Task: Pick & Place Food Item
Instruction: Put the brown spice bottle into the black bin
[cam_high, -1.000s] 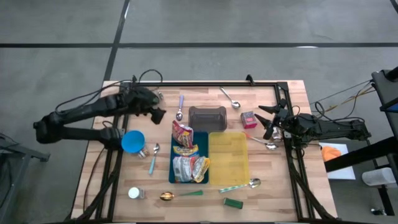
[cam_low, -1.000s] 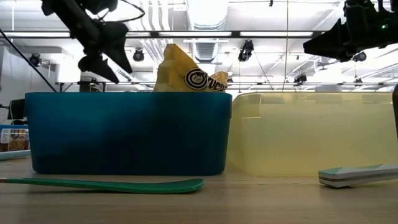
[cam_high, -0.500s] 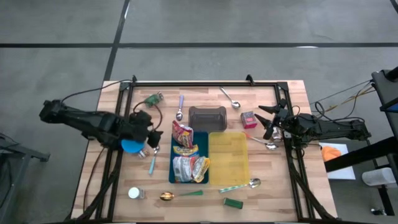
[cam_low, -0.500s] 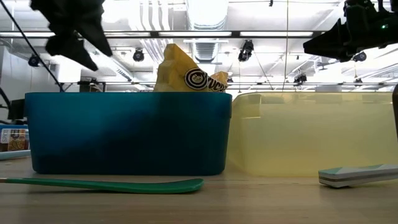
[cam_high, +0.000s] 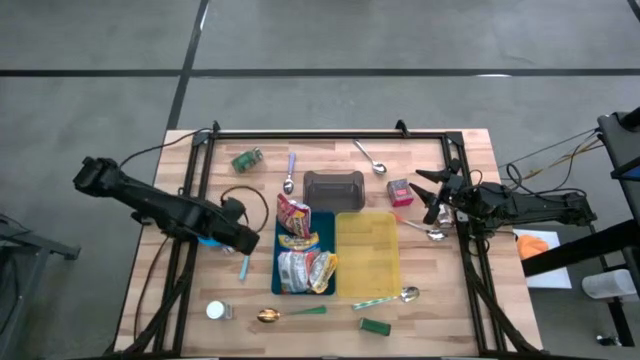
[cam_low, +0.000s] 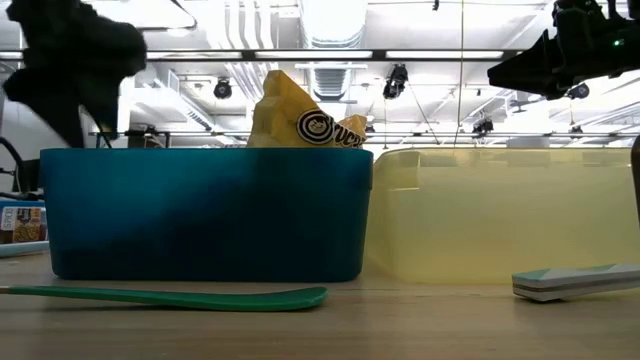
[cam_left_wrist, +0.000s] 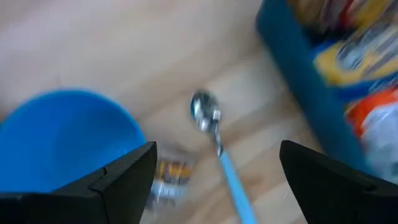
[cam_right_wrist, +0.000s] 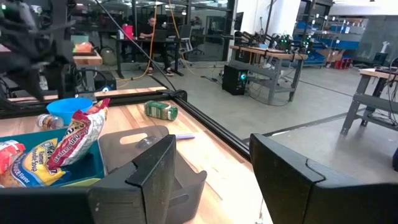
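A pale wooden table (cam_high: 440, 300) edged by a black frame stands on a grey concrete floor (cam_high: 400, 40) crossed by dark seams. Near the middle of the table sit a blue bin (cam_high: 280, 255) packed with snack bags (cam_high: 300, 268), a yellow bin (cam_high: 368, 255) touching its right side, and a dark grey bin (cam_high: 333, 188) just beyond them. Spoons, a green can (cam_high: 246, 159) at the far left, a white cap and a few small items lie scattered around the bins. The left gripper (cam_high: 238, 238) points down over a blue bowl (cam_left_wrist: 56, 143) and a blue-handled spoon (cam_left_wrist: 214, 143) just left of the blue bin, its fingers spread wide and holding nothing. The right gripper (cam_high: 428, 193) waits level at the table's right edge, fingers partly apart and empty. Beyond the table lies an open workshop with benches, cables, ceiling lights, and a seated person far off.
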